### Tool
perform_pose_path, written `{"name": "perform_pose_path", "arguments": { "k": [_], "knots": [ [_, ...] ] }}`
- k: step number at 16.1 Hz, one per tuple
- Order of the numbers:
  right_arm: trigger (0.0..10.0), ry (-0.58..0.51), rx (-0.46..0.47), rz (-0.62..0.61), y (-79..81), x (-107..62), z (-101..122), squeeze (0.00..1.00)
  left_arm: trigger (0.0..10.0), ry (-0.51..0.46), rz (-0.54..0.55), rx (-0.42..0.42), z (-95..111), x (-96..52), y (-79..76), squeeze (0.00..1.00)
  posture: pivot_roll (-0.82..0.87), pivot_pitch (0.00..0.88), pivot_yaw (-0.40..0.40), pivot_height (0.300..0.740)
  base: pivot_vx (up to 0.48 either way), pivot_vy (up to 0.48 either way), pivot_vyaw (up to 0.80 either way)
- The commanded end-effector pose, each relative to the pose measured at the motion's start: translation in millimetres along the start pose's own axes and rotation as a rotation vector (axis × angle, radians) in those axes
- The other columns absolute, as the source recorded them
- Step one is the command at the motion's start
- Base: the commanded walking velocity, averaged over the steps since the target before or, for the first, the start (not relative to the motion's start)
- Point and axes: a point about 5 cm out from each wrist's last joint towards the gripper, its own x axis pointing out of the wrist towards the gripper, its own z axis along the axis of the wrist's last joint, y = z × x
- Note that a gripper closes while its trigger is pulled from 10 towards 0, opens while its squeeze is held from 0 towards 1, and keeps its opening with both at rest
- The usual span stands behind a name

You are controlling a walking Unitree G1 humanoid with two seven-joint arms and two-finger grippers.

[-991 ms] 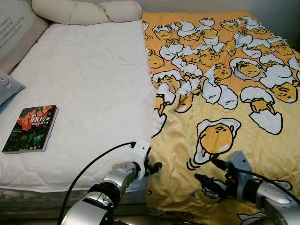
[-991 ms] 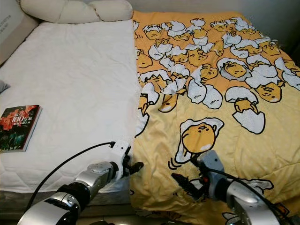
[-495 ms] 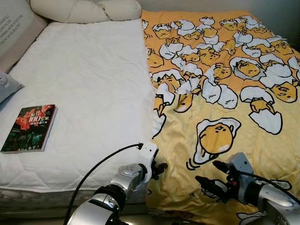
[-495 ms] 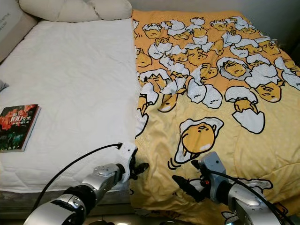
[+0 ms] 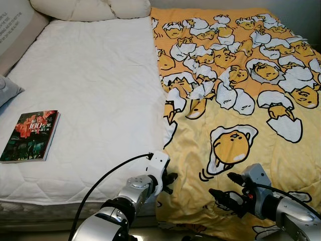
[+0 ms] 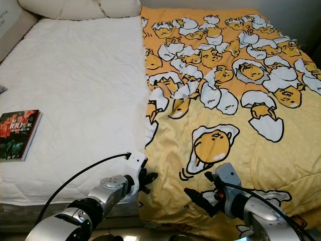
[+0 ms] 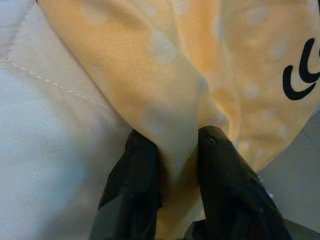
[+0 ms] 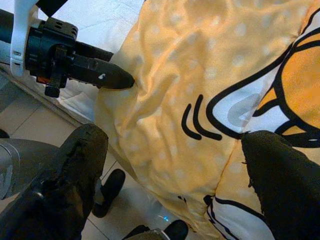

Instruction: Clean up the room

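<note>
A yellow blanket (image 5: 241, 100) printed with cartoon eggs covers the right half of a bed. Its left edge runs down the middle of the white mattress (image 5: 90, 90). My left gripper (image 5: 169, 181) is at the bed's near edge, shut on a fold of the blanket's corner (image 7: 175, 135); the cloth is pinched between both black fingers (image 7: 140, 165). My right gripper (image 5: 220, 184) hovers open just over the blanket's near part (image 8: 200, 75), its fingers (image 8: 80, 160) wide apart with nothing between them. A book (image 5: 31, 136) with a dark red cover lies on the mattress at the left.
Cream pillows (image 5: 90, 9) lie at the head of the bed. A grey cushion (image 5: 7, 90) and a padded side panel (image 5: 15, 30) border the left side. Tiled floor (image 8: 30, 125) lies below the bed's near edge.
The camera has dipped slightly. My left gripper has shifted a little right onto the blanket's corner. The right gripper has barely moved.
</note>
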Motion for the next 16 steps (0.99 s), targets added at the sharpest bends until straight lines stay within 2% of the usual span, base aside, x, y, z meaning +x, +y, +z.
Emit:
{"name": "perform_pose_path", "arguments": {
  "k": [1,8,10,12,13,14,15,16],
  "knots": [
    [10.0,0.001,-0.016,0.016,4.3,0.5,1,0.00,0.0,0.007,-0.007,0.008,0,0.8,-1.4,0.00,-0.21,0.098,0.016,0.740,0.000,0.000,0.00],
    [10.0,-0.019,-0.035,0.063,8.9,1.7,5,0.00,0.0,0.024,-0.024,0.046,-3,-0.5,-0.8,0.00,-0.20,0.098,0.023,0.740,0.000,0.000,0.00],
    [10.0,-0.078,-0.029,0.077,11.5,0.0,11,0.00,0.0,0.055,-0.057,0.101,-10,-3.5,1.2,0.00,-0.20,0.098,0.023,0.740,0.000,0.000,0.00],
    [10.0,-0.100,-0.028,0.080,13.0,-0.2,13,0.00,0.0,0.152,-0.098,0.213,-29,-10.4,4.9,0.00,-0.19,0.091,0.035,0.740,0.000,0.000,0.00],
    [10.0,-0.101,-0.028,0.078,13.3,-0.2,13,0.00,0.0,0.175,-0.104,0.241,-33,-12.3,6.2,0.00,-0.19,0.091,0.035,0.740,0.000,0.000,0.00],
    [10.0,-0.104,-0.027,0.074,14.2,-0.2,13,0.00,0.0,0.252,-0.100,0.345,-46,-18.9,13.4,0.00,-0.18,0.092,0.039,0.740,0.000,0.000,0.00],
    [10.0,-0.107,-0.024,0.074,15.4,-1.3,11,0.00,0.0,0.327,-0.095,0.393,-58,-26.3,20.8,0.00,-0.18,0.092,0.039,0.740,0.000,0.000,0.00],
    [10.0,-0.107,-0.023,0.075,15.8,-1.4,11,0.00,0.0,0.337,-0.096,0.392,-60,-27.9,22.1,0.00,-0.18,0.088,0.043,0.740,0.000,0.000,0.00]
  ]
}}
